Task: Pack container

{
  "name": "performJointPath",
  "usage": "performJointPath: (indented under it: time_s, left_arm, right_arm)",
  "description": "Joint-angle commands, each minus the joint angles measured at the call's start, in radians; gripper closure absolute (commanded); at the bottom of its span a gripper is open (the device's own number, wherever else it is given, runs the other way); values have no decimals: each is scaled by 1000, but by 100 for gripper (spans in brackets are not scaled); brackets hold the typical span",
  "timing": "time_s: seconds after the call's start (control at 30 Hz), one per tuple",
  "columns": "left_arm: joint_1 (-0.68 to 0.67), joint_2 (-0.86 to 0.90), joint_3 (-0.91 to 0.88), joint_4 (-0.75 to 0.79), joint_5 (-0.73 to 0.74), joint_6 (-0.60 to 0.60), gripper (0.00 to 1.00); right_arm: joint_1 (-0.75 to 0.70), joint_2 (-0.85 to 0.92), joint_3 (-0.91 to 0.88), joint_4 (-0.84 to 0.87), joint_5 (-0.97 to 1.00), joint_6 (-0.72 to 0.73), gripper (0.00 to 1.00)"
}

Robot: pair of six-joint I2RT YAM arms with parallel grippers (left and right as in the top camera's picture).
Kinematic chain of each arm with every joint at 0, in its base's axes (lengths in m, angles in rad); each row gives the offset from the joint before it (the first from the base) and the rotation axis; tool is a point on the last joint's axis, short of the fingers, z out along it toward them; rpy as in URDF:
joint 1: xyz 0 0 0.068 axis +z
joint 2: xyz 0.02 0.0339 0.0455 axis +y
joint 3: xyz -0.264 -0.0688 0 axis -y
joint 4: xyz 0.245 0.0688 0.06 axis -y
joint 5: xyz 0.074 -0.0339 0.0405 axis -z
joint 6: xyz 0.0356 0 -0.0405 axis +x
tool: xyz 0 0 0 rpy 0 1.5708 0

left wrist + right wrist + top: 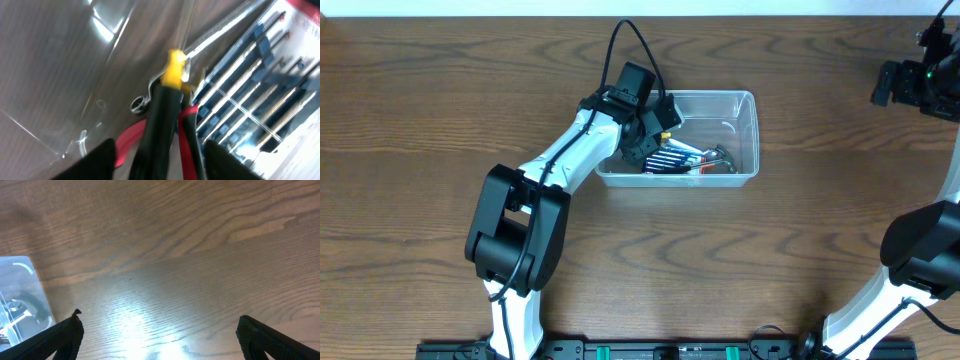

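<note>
1. Left gripper [161, 147]: I see its fingers set wide, one on each side of two tools: a black one with a yellow tip [172, 67], and red-handled pliers [131, 137]. The tools fill nearly the whole gap. I cannot tell whether the pads press on them.
2. Around those tools: a blue drill-bit case [260, 85] lies just beside them, with its rows of bits exposed. The ring end of a steel wrench [139, 104] shows at the tools' other side.
3. All of these lie inside the container [748, 100]. The left gripper reaches in over its left end.
4. Container position: on the table [440, 100], nearer the far edge than the near edge, roughly midway between the left and right edges.
5. Right gripper [160, 315]: fingers spread wide, nothing between them, over bare wood near the far right corner, well apart from the container.
</note>
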Motion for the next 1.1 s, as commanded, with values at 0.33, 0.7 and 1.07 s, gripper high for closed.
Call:
performJointPath:
  time_s: [0.33,0.7,1.07]
  left_arm:
    - [24,-151,57,-14,-54,-179,8]
    - [315,-483,70,-186,-60,-589,2]
    - [528,-621,0,-459,-61,-680,1]
  right_arm:
    - [50,-5,7,52,14,-37,1]
    - [334,-13,56,267,27,-169,1]
    - [308,-130,55,146,-132,-73,1]
